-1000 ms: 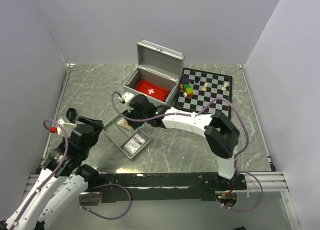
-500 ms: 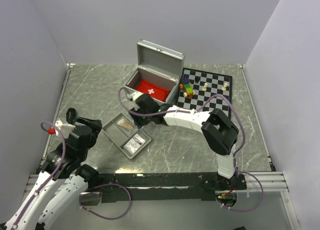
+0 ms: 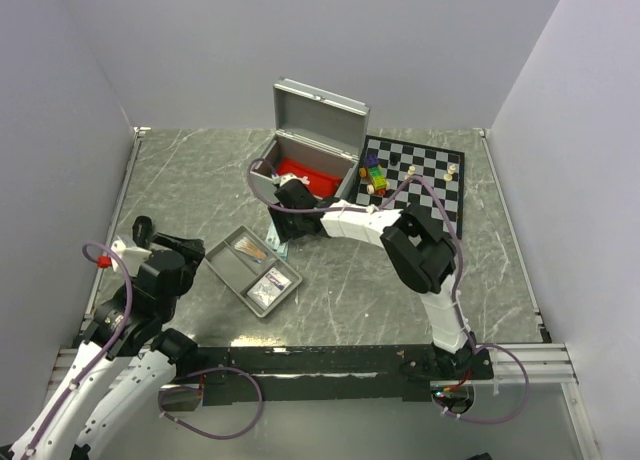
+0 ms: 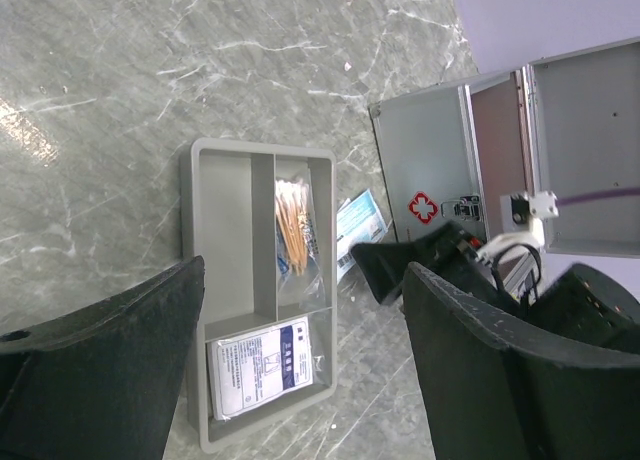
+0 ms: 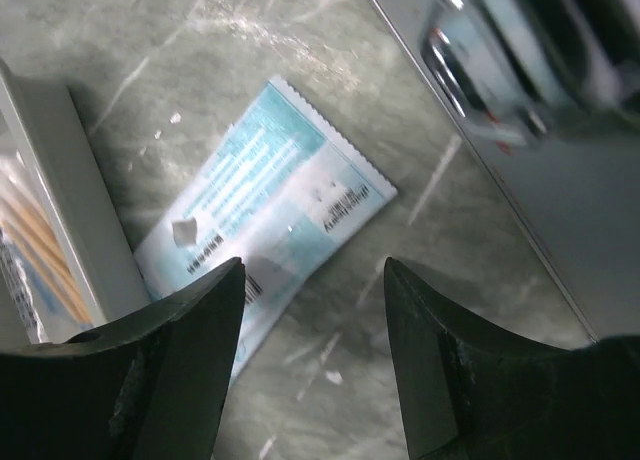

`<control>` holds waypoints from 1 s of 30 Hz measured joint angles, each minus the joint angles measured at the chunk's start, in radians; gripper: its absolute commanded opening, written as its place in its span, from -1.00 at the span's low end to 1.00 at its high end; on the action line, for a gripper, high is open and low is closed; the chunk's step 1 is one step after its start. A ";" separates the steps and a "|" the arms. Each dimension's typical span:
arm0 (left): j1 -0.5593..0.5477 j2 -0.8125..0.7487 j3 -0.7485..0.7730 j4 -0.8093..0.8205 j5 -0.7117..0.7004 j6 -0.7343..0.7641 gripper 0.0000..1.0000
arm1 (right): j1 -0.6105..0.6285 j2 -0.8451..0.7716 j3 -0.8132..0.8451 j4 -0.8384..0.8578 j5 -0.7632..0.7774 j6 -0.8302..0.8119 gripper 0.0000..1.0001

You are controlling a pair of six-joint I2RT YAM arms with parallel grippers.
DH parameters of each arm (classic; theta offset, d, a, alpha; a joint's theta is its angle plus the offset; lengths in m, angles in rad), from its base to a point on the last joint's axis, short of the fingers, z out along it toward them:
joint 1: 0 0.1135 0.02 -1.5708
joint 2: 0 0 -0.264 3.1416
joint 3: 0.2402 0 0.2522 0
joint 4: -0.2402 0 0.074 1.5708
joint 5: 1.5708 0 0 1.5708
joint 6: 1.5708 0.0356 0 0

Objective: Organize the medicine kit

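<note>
Directly below the right fingers [image 5: 170, 370] — spread apart, holding nothing — a pale blue sachet [image 5: 270, 205] lies flat on the tabletop [image 3: 340, 290], hemmed between the wall of the grey divided tray [image 4: 228, 230] and the front of the medicine kit [image 3: 322, 128]. That kit stands open at the back of the tabletop, lid upright, a red pouch [image 3: 315, 175] inside and a chessboard [image 3: 425, 180] just beside it. Swabs [image 4: 293, 230] and a white packet [image 4: 263, 365] sit in the tray. Near the tray's other side the left fingers [image 4: 100, 370] hang wide apart — empty.
</note>
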 measured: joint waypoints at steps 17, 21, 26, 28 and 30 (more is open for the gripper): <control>0.000 0.026 -0.016 0.018 0.009 0.000 0.69 | -0.008 0.051 0.021 0.027 0.028 0.037 -1.00; 0.000 0.031 -0.016 0.018 0.010 0.000 0.69 | -0.006 0.013 -0.032 0.041 0.019 0.043 -0.48; 0.000 0.031 -0.016 0.018 0.012 0.000 0.68 | -0.006 -0.026 -0.064 0.018 -0.029 0.069 0.17; 0.000 0.031 -0.016 0.018 0.016 0.000 0.68 | -0.006 -0.029 -0.065 0.014 -0.049 0.079 0.28; 0.000 0.031 -0.016 0.018 0.020 0.000 0.68 | -0.003 -0.029 -0.065 0.007 -0.049 0.082 0.37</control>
